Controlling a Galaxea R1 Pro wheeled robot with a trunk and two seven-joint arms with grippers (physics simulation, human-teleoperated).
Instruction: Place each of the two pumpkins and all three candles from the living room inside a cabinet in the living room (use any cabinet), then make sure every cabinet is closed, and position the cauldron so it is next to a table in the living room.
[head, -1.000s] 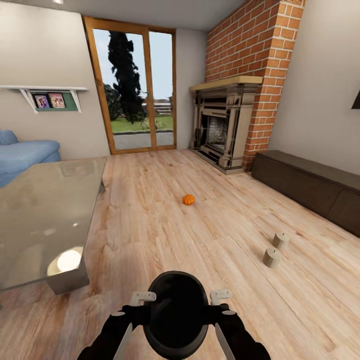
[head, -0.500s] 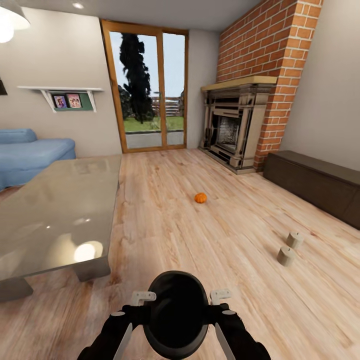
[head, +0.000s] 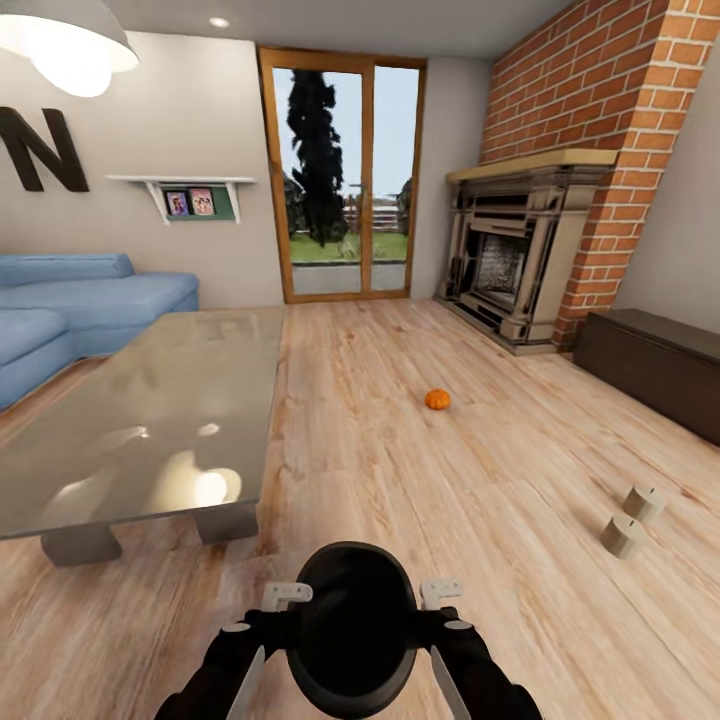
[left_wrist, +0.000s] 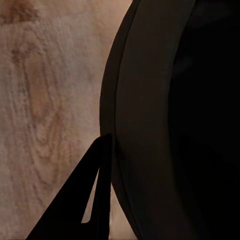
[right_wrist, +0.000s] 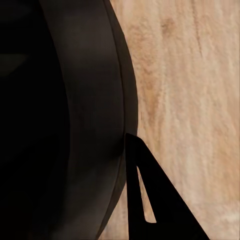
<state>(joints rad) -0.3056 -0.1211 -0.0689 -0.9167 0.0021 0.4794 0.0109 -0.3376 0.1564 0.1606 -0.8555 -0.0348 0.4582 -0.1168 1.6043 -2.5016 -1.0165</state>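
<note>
**A:** What are your two arms doing with the cauldron (head: 352, 628)?

**B:** You have it pinned between them, low and centred in the head view, held above the wooden floor (head: 420, 480). Your left gripper (head: 262, 650) presses on its left flank and your right gripper (head: 442, 650) on its right. In the left wrist view a dark fingertip (left_wrist: 95, 200) lies right against the pot's outer wall (left_wrist: 150, 125); in the right wrist view a fingertip (right_wrist: 142, 195) touches the wall (right_wrist: 95, 125) the same way. Whether each gripper's jaws are wide or narrow, I cannot tell; you only see one finger of each, set against the black belly.

**A:** And the table?

**B:** The low table (head: 160, 410) with the glossy pale slab top stands ahead of you on the left, near the cauldron but apart from it. The blue sofa (head: 90, 300) sits behind it.

**A:** Where are the other things?

**B:** One pumpkin (head: 437, 399) lies on the open floor ahead, slightly right of centre. Two candles (head: 633, 520) stand close together on the floor farther right. The dark-brown cabinet (head: 655, 368) runs along the right wall beside the brick fireplace (head: 520, 250), its fronts shut as far as you can see.
</note>
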